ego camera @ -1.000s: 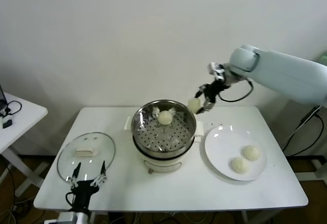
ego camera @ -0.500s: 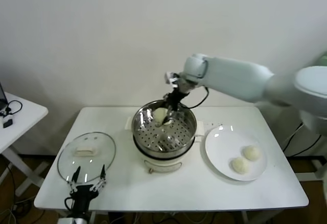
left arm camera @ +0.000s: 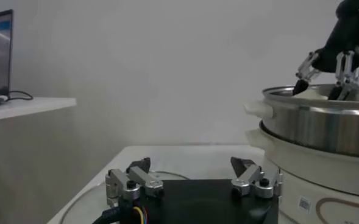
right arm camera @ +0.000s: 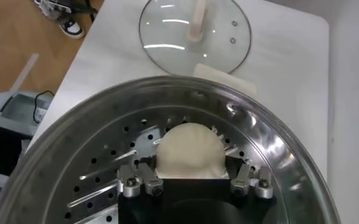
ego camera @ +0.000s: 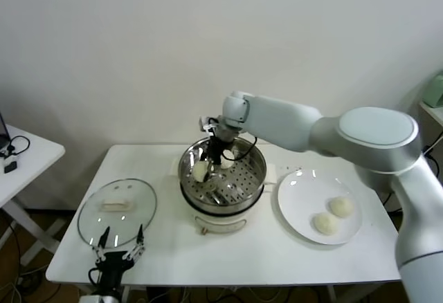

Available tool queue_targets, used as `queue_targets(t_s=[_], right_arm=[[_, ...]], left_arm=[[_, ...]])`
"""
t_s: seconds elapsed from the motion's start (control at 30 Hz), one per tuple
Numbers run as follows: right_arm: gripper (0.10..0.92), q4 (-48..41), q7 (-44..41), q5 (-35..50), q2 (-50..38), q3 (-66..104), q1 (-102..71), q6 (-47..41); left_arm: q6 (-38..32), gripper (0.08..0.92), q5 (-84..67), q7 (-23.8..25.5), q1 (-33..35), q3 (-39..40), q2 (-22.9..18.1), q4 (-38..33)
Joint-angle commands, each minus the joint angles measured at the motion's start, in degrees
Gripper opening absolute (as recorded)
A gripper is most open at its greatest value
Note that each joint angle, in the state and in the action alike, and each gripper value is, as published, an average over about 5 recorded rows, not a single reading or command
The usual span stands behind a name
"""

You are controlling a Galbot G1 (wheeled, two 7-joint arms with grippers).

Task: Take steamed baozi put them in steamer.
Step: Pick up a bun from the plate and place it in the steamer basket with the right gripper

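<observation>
The steamer (ego camera: pixel 257 178) stands mid-table on its white base. My right gripper (ego camera: pixel 203 166) reaches down into its left part, spread wide around a steamed baozi (ego camera: pixel 199 173). In the right wrist view that creamy bun (right arm camera: pixel 190 149) sits between the fingers (right arm camera: pixel 136 176), just over the perforated floor (right arm camera: pixel 106 176). A second baozi (ego camera: pixel 227 159) lies in the steamer, partly hidden behind the wrist. Two more baozi (ego camera: pixel 340 207) (ego camera: pixel 325 223) rest on the white plate (ego camera: pixel 301 192). My left gripper (ego camera: pixel 118 251) hangs open at the table's front left edge.
A glass lid (ego camera: pixel 118 209) with a white knob lies left of the steamer, also in the right wrist view as the lid (right arm camera: pixel 194 33). A small side table (ego camera: pixel 24 158) stands at the far left. The left wrist view shows the steamer wall (left arm camera: pixel 319 122).
My right arm swung left from beside the steamer's right rim, carrying the baozi over the pot and lowering it into the left part. The left arm stayed put.
</observation>
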Motion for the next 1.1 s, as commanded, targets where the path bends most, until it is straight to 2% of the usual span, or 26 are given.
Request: queue_targets(t_s=[0.03,0.5,0.67,0.8,0.93,1.1], right_arm=[[0.729,-3.36,-0.43,-1.96,2.41,-0.18,-1.54,0.42],[0.73,-1.66,-0.76,-2.23,2.31,-0.58,-1.54,0.41],[0.798,-1.36,-0.77,-2.26,1.9,-0.41,-0.98,0.66],[0.821,-0.04,-1.06,-2.03,0.6,-0.04,0.78,0.85],[0.823,4.8,-1.68,-1.02,-2.93,-0.19,5.18,0.93],[0.823,15.5,-2.79,0.52,-11.66,-1.84,13.64,1.22]], left_arm=[[0.03,0.823,-0.16,0.0,-0.11,0.01,-0.1,0.36],[0.15,0.823,-0.89,-0.06,-0.32,-0.31,-0.06,0.84],[0.14,0.823,-0.91,-0.12,-0.34,-0.34,-0.06,0.94],[0.19,0.823,-0.89,-0.15,-0.41,-0.26,-0.12,0.91],[0.37,0.823,-0.84,-0.17,-0.6,-0.11,-0.17,0.74],[0.59,0.823,-0.79,-0.17,-0.88,-0.02,-0.06,0.68]])
